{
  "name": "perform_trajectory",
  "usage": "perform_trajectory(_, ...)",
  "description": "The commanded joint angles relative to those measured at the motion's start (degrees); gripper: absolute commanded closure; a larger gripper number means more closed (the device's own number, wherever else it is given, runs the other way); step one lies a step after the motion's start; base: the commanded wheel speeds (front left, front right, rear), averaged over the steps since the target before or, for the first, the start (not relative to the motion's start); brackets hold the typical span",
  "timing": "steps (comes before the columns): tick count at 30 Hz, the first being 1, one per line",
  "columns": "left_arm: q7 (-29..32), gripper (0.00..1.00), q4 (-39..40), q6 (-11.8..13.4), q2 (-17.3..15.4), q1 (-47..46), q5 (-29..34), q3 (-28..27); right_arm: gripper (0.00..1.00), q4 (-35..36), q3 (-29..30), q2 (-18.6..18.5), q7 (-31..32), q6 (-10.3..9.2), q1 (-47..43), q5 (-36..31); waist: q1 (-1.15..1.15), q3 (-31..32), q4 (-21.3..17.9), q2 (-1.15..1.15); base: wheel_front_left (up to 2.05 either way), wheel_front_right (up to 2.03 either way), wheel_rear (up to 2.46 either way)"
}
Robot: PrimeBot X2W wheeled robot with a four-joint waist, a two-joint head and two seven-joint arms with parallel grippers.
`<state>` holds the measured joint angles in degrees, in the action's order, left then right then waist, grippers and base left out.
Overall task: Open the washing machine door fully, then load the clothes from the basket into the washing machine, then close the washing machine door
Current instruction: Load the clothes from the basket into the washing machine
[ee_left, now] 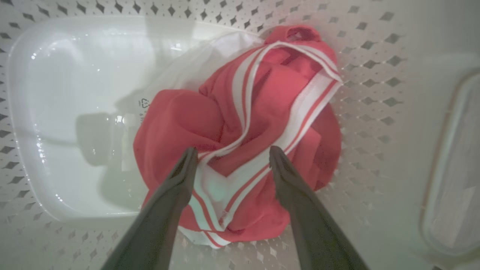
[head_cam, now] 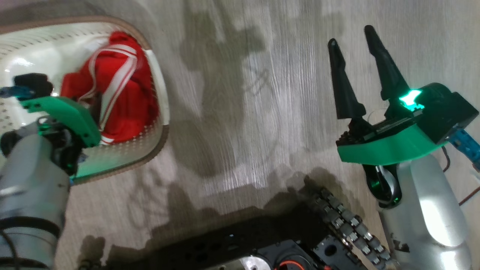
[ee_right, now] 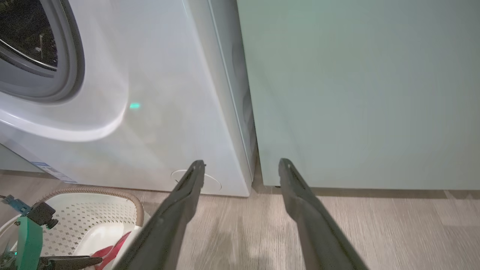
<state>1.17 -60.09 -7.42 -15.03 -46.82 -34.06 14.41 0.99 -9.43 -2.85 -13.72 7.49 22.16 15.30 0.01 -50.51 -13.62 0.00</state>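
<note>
The big white washing machine [ee_right: 150, 93], ahead of the right gripper [ee_right: 242, 163], is cut off at the edge; a pale green cabinet [ee_right: 356, 93] stands beside it. Both grippers' fingers are apart and empty. Right below the left gripper [ee_left: 232, 152], the bright red striped cloth [ee_left: 262, 112] hides part of the cream plastic basket [ee_left: 375, 56].

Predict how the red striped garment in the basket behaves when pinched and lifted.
Probably floppy: the clothes lie crumpled in soft folds, so they should drape below the left gripper. Likely light: thin fabric, small heap. The top loop might catch on the basket.
</note>
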Motion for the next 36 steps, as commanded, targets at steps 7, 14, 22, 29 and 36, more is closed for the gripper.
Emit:
perform_trajectory(7, 1.4, 0.00, -2.3, -0.1, -5.5, -1.2, -4.1, 1.0, 0.00, 2.3, -1.8, 0.0, -1.0, 0.00, -1.6, 1.1, -0.01, -5.6, -3.5, 0.00, 0.00, 0.00, 0.00)
perform_trajectory(14, 2.1, 0.00, -4.4, -0.1, -7.9, -3.5, -6.1, 3.2, 0.00, 3.4, -2.1, 0.0, -1.2, 0.00, -2.3, 1.3, -0.01, -8.5, -5.0, 0.00, 0.00, 0.00, 0.00)
perform_trajectory(22, 3.9, 1.00, -7.7, -0.1, -8.0, -5.5, -7.3, 5.7, 0.00, 4.3, -1.9, 0.0, -1.2, 0.00, -3.8, 1.2, -0.01, -8.9, -4.8, 0.00, 0.00, 0.00, 0.00)
perform_trajectory(29, 2.6, 1.00, -9.2, -0.1, -8.7, -6.6, -7.9, 7.0, 0.00, 4.5, -1.6, 0.0, -1.2, 0.00, -4.1, 1.8, -0.01, -8.9, -4.8, 0.00, 0.00, 0.00, 0.00)
perform_trajectory(36, -6.1, 1.00, -9.8, -0.1, -8.4, -5.6, -7.1, 8.0, 0.00, 3.5, -1.5, 0.0, -1.3, 0.00, -2.7, 2.6, -0.01, -4.5, -2.8, 0.00, 0.00, 0.00, 0.00)
